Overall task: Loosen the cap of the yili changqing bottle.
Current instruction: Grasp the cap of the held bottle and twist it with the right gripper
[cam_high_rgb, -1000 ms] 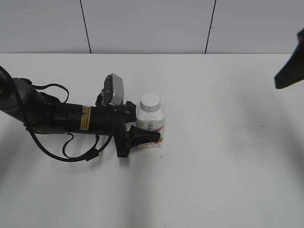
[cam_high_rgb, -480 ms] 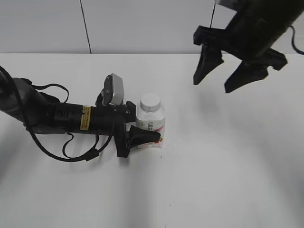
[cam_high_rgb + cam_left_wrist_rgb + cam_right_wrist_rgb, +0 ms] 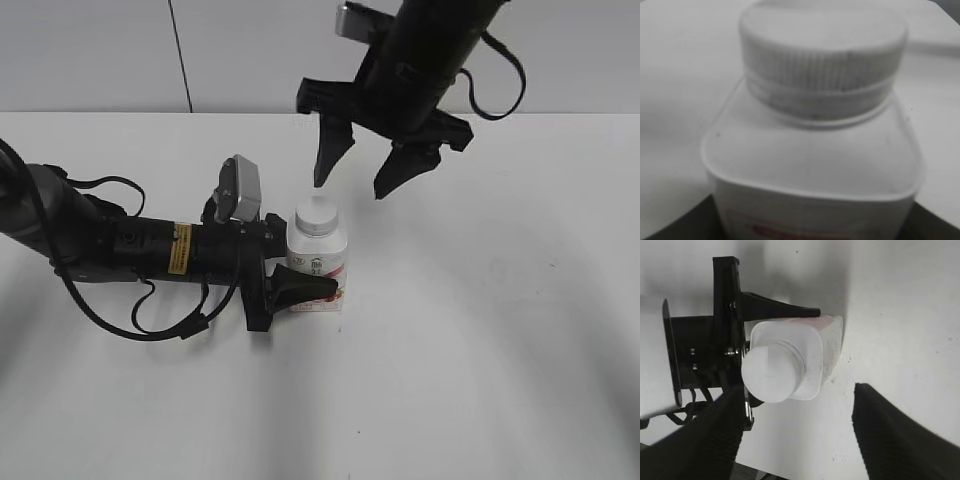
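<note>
The yili changqing bottle (image 3: pixel 318 268) stands upright on the white table, small and white with a pink-red label. Its ribbed white cap (image 3: pixel 317 214) is on the neck. My left gripper (image 3: pixel 300 272) is shut on the bottle's body from the left; the left wrist view shows the cap (image 3: pixel 822 55) and the bottle's shoulders (image 3: pixel 815 160) close up. My right gripper (image 3: pixel 352 180) hangs open above and slightly behind the cap, not touching it. The right wrist view looks down on the cap (image 3: pixel 771 372) and bottle (image 3: pixel 812 347) with the open right gripper (image 3: pixel 797 432) fingers at either side.
The left arm (image 3: pixel 120 248) with its cables lies along the table's left side. The white table (image 3: pixel 480 330) stretches to the right and front. A grey panelled wall (image 3: pixel 100 50) stands behind.
My right arm has swung in from the upper right to a spot above the bottle cap, fingers open. The left gripper and bottle have not moved.
</note>
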`<action>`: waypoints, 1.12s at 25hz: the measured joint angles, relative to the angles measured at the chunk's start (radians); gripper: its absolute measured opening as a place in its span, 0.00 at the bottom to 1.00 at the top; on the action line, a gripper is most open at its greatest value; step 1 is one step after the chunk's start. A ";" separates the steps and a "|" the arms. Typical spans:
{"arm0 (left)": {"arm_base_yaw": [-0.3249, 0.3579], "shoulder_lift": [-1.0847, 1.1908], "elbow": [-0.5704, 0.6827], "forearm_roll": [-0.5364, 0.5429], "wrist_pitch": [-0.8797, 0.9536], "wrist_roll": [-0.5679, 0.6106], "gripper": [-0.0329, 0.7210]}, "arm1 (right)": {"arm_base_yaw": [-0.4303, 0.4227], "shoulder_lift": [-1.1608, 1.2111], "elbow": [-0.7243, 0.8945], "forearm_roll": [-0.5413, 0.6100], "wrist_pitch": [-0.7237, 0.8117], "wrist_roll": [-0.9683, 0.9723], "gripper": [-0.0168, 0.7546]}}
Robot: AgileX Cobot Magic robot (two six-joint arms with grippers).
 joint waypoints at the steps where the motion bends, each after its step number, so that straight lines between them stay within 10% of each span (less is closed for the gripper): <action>1: 0.000 0.000 0.000 0.000 0.000 0.000 0.59 | 0.004 0.015 -0.006 0.000 0.000 0.002 0.71; 28: 0.000 0.000 0.000 0.002 -0.001 0.000 0.59 | 0.071 0.097 -0.020 0.010 -0.065 0.005 0.71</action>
